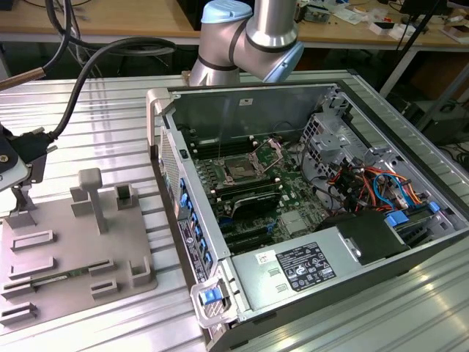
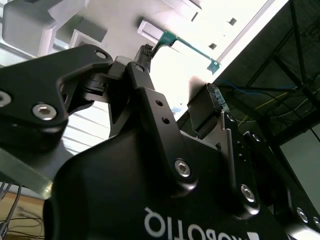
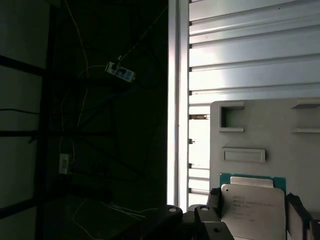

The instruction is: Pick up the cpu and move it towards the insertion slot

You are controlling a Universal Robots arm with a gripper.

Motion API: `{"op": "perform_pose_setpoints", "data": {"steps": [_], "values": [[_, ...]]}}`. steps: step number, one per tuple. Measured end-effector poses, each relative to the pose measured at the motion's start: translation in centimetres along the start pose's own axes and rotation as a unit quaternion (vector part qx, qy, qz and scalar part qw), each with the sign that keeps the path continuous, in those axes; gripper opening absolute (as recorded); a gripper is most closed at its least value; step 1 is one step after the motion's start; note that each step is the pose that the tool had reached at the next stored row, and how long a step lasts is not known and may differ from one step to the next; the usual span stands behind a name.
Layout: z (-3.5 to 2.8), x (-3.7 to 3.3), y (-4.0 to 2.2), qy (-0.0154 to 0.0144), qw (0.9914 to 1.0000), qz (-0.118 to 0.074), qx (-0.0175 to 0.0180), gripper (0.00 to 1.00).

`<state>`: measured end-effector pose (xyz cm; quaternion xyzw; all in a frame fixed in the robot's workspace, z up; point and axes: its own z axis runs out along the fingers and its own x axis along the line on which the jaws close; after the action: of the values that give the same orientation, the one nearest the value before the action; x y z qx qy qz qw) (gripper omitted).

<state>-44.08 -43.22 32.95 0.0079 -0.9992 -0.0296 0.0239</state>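
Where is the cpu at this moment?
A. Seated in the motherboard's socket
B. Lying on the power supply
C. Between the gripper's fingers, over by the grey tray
C: in the first wrist view the cpu sits gripped in the gripper with the grey tray behind it, while the exterior view shows the insertion slot away inside the computer case.
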Motion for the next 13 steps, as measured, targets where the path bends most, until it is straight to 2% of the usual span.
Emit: {"op": "perform_pose_setpoints", "data": {"steps": [13], "values": [[-0.04, -0.58, -0.01, 0.0001, 1.00000, 0.000, 0.0001, 0.55]]}}
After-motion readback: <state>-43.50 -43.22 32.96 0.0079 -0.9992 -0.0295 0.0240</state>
